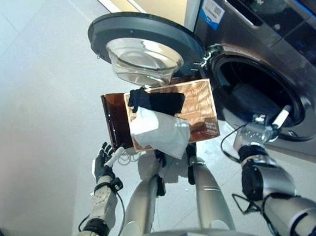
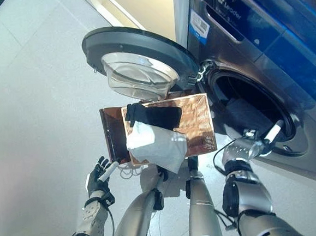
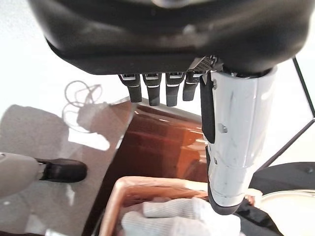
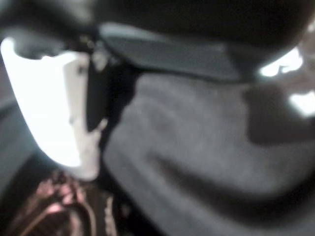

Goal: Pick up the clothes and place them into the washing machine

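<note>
A copper-coloured ribbed basket [image 1: 198, 106] is seen on a glossy brown stand [image 1: 114, 118] before the washing machine [image 1: 272, 38], whose round glass-bowled door [image 1: 141, 45] stands open. A black garment [image 1: 157, 103] lies in the basket's far-left part, and a crumpled white cloth [image 1: 159, 131] is draped over its near edge. The left hand [image 1: 103, 161] is held empty, fingers straight, left of the stand. The right hand [image 1: 262, 129] is at the drum's mouth against soft grey fabric [image 4: 197, 147]; its grip cannot be told.
</note>
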### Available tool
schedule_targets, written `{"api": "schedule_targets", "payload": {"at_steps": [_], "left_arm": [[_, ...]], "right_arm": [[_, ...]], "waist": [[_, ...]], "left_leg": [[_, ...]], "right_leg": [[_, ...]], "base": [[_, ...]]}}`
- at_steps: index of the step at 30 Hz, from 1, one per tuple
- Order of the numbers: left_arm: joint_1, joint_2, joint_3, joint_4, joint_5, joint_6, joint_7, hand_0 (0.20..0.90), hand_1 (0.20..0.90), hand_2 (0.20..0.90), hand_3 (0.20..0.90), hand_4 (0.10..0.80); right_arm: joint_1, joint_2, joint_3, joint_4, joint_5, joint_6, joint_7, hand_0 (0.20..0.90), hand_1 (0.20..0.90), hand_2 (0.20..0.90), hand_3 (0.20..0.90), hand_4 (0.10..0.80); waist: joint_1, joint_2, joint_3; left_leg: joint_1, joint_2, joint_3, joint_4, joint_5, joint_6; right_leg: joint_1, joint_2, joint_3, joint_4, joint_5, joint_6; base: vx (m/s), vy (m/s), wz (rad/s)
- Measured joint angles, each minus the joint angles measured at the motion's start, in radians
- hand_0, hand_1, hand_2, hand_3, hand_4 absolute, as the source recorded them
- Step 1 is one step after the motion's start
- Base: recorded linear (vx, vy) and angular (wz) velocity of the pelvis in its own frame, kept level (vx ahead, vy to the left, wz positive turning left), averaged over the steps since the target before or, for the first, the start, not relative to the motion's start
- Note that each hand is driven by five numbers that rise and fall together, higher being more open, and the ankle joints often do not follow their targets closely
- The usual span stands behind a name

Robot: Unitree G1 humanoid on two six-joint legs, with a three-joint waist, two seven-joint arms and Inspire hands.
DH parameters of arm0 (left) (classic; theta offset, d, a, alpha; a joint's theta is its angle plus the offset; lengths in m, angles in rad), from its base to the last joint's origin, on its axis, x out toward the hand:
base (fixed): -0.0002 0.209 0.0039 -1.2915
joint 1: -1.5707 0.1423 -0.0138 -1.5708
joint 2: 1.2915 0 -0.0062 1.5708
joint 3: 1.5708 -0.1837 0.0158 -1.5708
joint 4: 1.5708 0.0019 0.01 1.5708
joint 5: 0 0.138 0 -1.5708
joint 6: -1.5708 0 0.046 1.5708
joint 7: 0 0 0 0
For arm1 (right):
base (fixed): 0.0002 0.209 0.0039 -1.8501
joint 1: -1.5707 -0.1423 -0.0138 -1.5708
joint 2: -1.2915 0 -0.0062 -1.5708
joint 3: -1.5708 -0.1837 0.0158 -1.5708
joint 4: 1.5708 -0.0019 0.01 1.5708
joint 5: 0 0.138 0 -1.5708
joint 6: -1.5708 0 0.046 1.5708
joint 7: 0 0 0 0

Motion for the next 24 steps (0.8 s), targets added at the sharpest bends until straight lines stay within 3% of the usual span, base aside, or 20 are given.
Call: {"api": "schedule_targets", "payload": {"at_steps": [10, 18, 24], "left_arm": [[0.004, 0.003, -0.004, -0.009, 0.001, 0.007, -0.023, 0.900, 0.900, 0.900, 0.900, 0.800], [0.003, 0.004, -0.042, -0.036, 0.002, 0.007, -0.029, 0.900, 0.900, 0.900, 0.900, 0.800], [0.004, 0.004, -0.042, -0.086, 0.002, 0.007, -0.037, 0.900, 0.900, 0.900, 0.900, 0.800]], "right_arm": [[-0.142, -0.192, 0.056, 0.013, -0.093, 0.025, -0.016, 0.200, 0.200, 0.200, 0.200, 0.300], [-0.238, -0.242, 0.122, 0.072, -0.161, 0.067, -0.065, 0.200, 0.200, 0.200, 0.200, 0.300], [-0.301, -0.273, 0.181, 0.088, -0.176, 0.110, -0.060, 0.200, 0.200, 0.200, 0.200, 0.300]], "waist": [[0.025, 0.039, 0.013], [0.024, 0.074, 0.043], [0.030, 0.077, 0.047]], "left_leg": [[-0.029, -0.003, 0.001, -0.019, 0.017, 0.008], [-0.035, -0.002, 0.001, -0.029, 0.019, 0.005], [-0.045, -0.003, -0.001, -0.034, 0.026, 0.008]], "right_leg": [[-0.042, 0.000, 0.002, 0.004, -0.004, 0.002], [-0.057, 0.001, 0.003, 0.016, -0.007, 0.000], [-0.072, 0.000, 0.003, 0.027, -0.014, -0.003]], "base": [[0.000, 0.000, 0.00], [0.002, -0.005, 0.01], [0.009, -0.001, 0.01]]}}
